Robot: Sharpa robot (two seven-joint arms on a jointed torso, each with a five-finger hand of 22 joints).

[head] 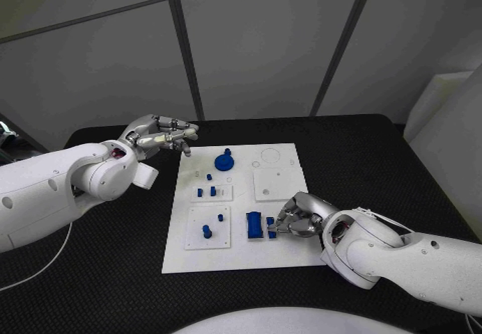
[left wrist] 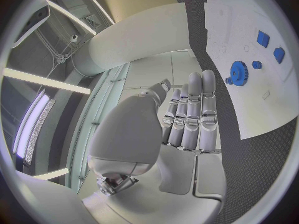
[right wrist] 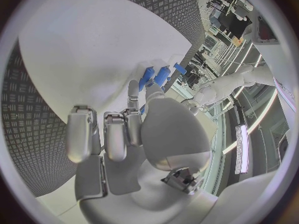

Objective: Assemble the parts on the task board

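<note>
R hand (head: 298, 217) fingers hover above small blue parts (head: 270, 227) on task board (head: 241, 257); grasp unclear. L hand (head: 161, 135) curled, holding nothing, beside board.

I see a black, finely textured worktop (head: 382, 160) carrying one thing directly: the flat white rectangular task board (head: 286, 153), lying in its middle.

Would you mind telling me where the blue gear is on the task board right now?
In the head view the blue gear sits on the far part of the task board, towards its left side, nearest the left hand, which hovers beside the board's far left corner.
</note>
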